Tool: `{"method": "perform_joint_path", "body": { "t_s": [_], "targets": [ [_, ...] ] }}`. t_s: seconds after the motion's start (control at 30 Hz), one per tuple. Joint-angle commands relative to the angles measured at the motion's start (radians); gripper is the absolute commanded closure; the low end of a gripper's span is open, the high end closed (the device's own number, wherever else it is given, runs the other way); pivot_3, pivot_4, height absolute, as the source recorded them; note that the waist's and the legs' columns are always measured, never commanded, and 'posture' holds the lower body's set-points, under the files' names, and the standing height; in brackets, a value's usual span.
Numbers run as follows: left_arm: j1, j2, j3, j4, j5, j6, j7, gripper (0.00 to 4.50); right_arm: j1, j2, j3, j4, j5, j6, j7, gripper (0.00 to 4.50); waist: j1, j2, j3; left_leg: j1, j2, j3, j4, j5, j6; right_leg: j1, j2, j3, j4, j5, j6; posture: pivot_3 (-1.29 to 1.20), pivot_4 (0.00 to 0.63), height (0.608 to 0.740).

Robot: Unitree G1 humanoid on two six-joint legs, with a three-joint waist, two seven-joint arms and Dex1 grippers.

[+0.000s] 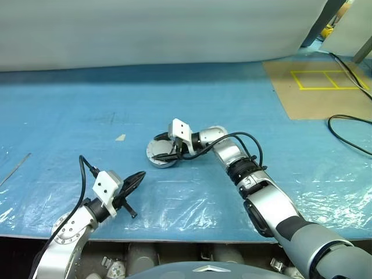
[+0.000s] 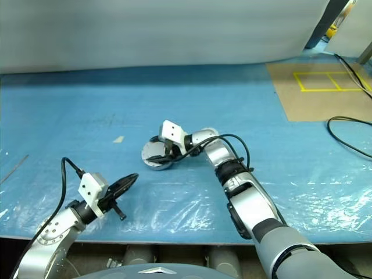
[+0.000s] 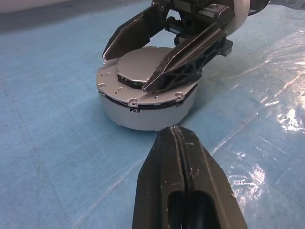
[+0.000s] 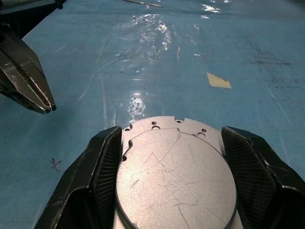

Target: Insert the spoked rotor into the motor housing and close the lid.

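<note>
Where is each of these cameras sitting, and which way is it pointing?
Left and right eye views: on the robot's head, looking forward and down at the blue table; both arms show, the left gripper shut, the right gripper over the lid.
Left wrist view: on the left wrist, looking along its shut fingers at the lid and the right gripper.
Right wrist view: on the right wrist, looking down its fingers set either side of the lid, the left gripper beyond.
Shared: all views show the lid between the right gripper's fingers.
</note>
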Motion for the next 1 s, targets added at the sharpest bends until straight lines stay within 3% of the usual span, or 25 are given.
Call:
{"method": "perform_joint_path", "body": {
  "t_s": [0.03, 1.0],
  "targets": [
    [-0.002, 0.006, 0.005, -0.018, -0.004, -0.002, 0.000, 4.50, -0.015, 0.005, -0.015, 0.020, -0.002, -0.049, -0.012, 1.52, 0.000, 0.000, 0.000, 0.000, 0.000, 0.000, 0.001, 0.000, 0.000, 0.000, 0.000, 0.000, 0.000, 0.000, 0.000, 0.00, 0.150, 0.740],
    [-0.002, 0.013, 0.021, -0.021, -0.013, -0.002, -0.009, 4.50, -0.034, -0.007, 0.035, 0.166, -0.087, -0.131, -0.021, 1.52, 0.001, 0.000, 0.000, 0.000, 0.001, 0.000, 0.007, -0.001, -0.001, 0.004, 0.000, 0.000, 0.003, 0.001, -0.001, 0.00, 0.150, 0.740]
  ]
}}
